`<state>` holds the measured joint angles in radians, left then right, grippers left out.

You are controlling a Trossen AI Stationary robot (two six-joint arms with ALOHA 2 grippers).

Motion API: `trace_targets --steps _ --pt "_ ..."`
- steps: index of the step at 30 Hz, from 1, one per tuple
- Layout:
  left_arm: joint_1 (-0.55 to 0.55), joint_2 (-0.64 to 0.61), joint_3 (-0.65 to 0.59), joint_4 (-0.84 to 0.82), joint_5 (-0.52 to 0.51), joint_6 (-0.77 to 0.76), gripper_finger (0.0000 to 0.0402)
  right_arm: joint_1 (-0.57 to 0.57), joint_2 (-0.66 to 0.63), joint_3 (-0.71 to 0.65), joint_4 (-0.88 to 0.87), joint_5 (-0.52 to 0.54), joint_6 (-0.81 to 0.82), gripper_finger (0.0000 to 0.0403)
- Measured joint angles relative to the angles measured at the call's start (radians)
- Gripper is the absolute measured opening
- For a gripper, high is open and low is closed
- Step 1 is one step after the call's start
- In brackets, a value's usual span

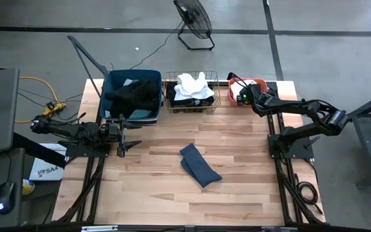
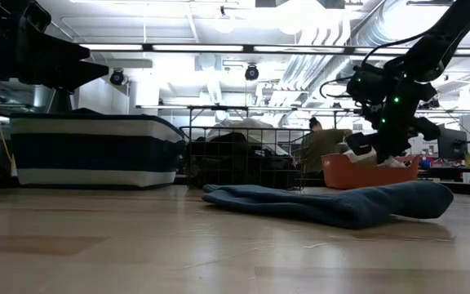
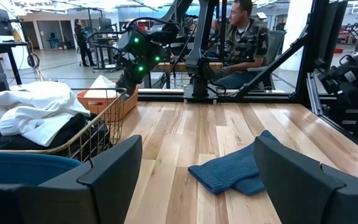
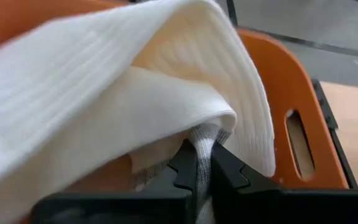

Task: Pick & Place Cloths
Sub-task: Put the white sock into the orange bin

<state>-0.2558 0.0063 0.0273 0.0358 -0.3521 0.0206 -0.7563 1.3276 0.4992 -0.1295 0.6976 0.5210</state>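
Two arms at work over one wooden table (image 1: 172, 187). Left gripper (image 1: 129, 138) at left centre of the high view, just below the blue tub (image 1: 108, 96), fingers spread wide with nothing between them. Black cloth (image 1: 134, 95) heaped in that tub, upper left. White cloth (image 1: 194, 85) piled over dark fabric in the wire basket (image 1: 170, 103), upper centre. Slate-blue cloth (image 1: 198, 165) flat on bare wood, mid-frame. Right gripper (image 4: 202, 163) at upper right, inside the coral tub (image 1: 263, 84), pinched tight on a white ribbed cloth (image 4: 104, 81).
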Motion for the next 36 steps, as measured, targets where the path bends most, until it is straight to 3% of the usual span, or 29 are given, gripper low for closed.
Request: trace_targets --steps 12,16,22,27,31,36 --pt "0.000 0.000 0.000 0.000 0.000 0.000 0.0300 0.001 0.001 0.000 -0.074 -0.021 0.032 0.0015" --pt "0.000 0.000 0.000 0.000 0.000 0.000 0.0300 0.001 -0.007 0.000 -0.058 -0.021 0.027 0.0054" --pt "0.000 0.000 0.000 0.000 0.000 0.000 0.0300 0.001 -0.067 0.000 -0.022 -0.023 0.010 0.0146" --pt "0.000 0.000 0.000 0.000 0.000 0.000 0.0300 0.001 -0.154 0.000 -0.033 -0.103 -0.001 0.0208" --pt "0.000 0.000 0.000 0.000 0.000 0.000 0.0300 0.002 -0.218 0.000 -0.087 -0.173 0.034 0.0223" --pt "0.000 0.000 0.000 0.000 0.000 0.000 0.0300 0.002 -0.271 0.000 -0.158 -0.241 0.062 0.0207"
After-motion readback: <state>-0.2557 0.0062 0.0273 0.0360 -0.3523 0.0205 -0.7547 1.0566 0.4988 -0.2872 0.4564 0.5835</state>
